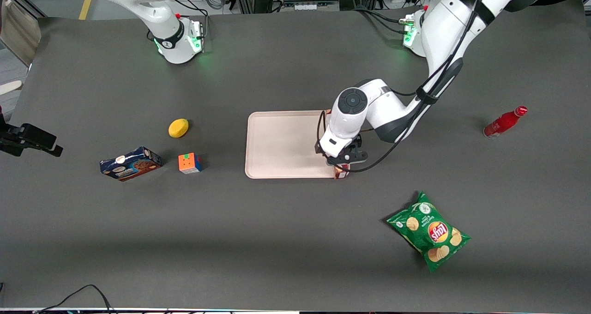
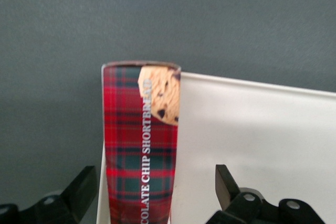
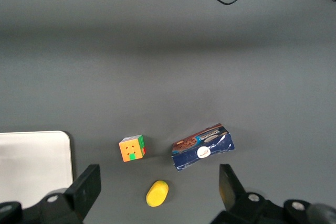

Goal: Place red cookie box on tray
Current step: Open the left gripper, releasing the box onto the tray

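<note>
Chips bag [image 1: 429, 230], green, is lying on the table [image 1: 295, 258], nearer the front camera than the tray [image 1: 281, 143]. Red cookie box [image 2: 140, 145] is lying along the tray's edge toward the working arm's end, seemingly straddling the rim, one end poking out at the tray's near corner. Gripper [image 2: 155, 192] is hovering over the box, fingers spread wide, not clamping it. Placement is looking nearly done; only retreat remaining, or a nudge inward.
</note>
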You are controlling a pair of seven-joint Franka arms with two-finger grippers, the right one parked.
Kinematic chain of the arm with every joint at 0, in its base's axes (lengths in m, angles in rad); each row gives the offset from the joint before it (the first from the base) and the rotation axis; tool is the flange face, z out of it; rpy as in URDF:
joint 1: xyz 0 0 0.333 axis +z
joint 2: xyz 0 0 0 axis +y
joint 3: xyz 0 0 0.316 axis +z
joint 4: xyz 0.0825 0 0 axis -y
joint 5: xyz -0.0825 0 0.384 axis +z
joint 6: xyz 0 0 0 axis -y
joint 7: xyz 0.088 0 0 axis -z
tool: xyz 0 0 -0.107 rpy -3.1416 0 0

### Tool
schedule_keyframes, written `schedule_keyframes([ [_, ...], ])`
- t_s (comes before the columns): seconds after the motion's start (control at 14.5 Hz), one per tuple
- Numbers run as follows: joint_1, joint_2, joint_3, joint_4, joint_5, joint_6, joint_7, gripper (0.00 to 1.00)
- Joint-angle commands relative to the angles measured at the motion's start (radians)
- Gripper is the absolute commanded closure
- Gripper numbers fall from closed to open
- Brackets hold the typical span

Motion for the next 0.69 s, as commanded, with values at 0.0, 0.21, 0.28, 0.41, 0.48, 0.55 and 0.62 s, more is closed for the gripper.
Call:
schedule_keyframes([
  [0.0,0.004,-0.082,-0.02,0.038,0.017,-0.111,0.029,0.0],
  [0.21,0.028,-0.205,-0.024,0.046,-0.006,-0.229,0.152,0.0],
  [0.28,0.038,-0.246,-0.021,0.047,-0.041,-0.268,0.213,0.0],
  [0.41,0.045,-0.352,0.014,0.047,-0.186,-0.334,0.401,0.0],
  [0.48,0.047,-0.418,0.064,0.047,-0.26,-0.37,0.519,0.0],
  [0.55,0.047,-0.479,0.115,0.047,-0.336,-0.4,0.637,0.0],
  [0.62,0.047,-0.536,0.173,0.047,-0.399,-0.435,0.734,0.0],
])
